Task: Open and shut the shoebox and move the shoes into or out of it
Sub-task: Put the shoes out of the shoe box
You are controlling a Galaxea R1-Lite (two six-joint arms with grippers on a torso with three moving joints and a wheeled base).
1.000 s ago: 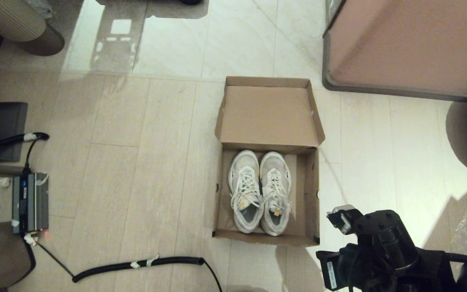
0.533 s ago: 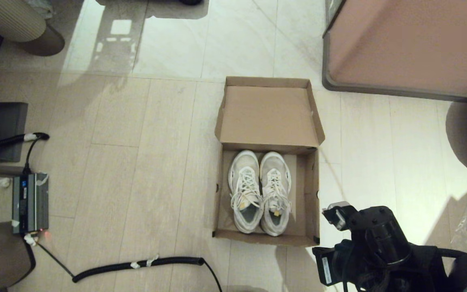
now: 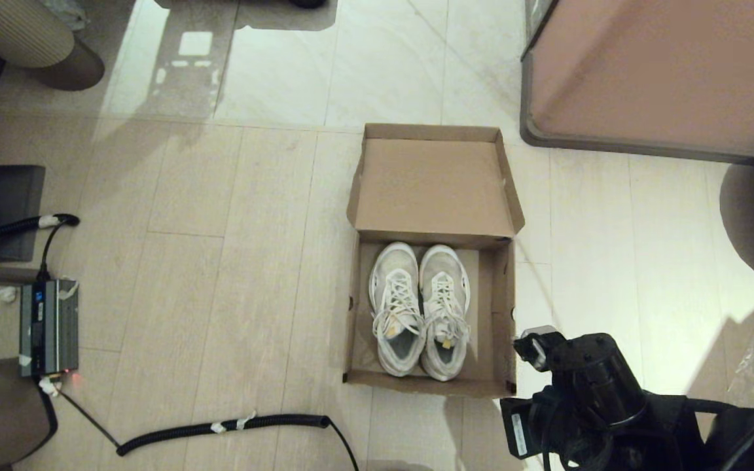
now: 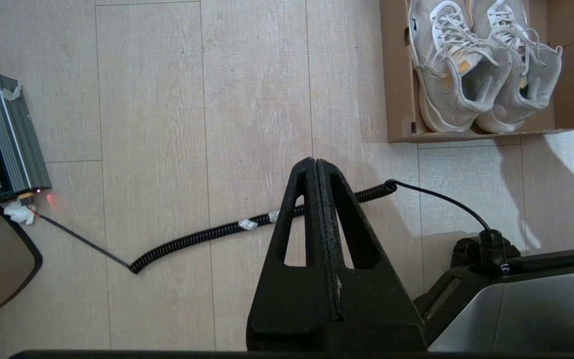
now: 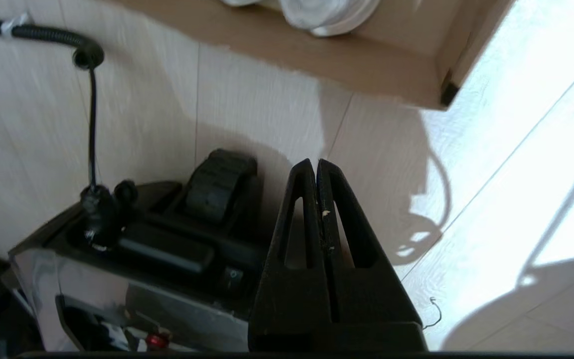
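Observation:
The brown cardboard shoebox (image 3: 505, 307) stands open on the floor, its lid (image 3: 436, 186) flipped back on the far side. Both white lace-up shoes (image 3: 419, 311) lie side by side inside, toes toward the lid. They also show in the left wrist view as shoes (image 4: 481, 65) in the box (image 4: 396, 75). My right arm (image 3: 580, 399) is low beside the box's near right corner. Its gripper (image 5: 316, 162) is shut and empty, pointing at the floor just short of the box wall (image 5: 317, 55). My left gripper (image 4: 316, 159) is shut and empty, above the floor left of the box.
A coiled black cable (image 3: 220, 426) runs across the floor near the box's front left. A grey power unit (image 3: 48, 326) sits at the left. A pinkish-brown furniture block (image 3: 665, 72) stands at the far right. The robot's base (image 5: 132, 259) lies close under the right gripper.
My right arm has shifted left and a little nearer to the box's near right corner. The box, lid and shoes have not moved.

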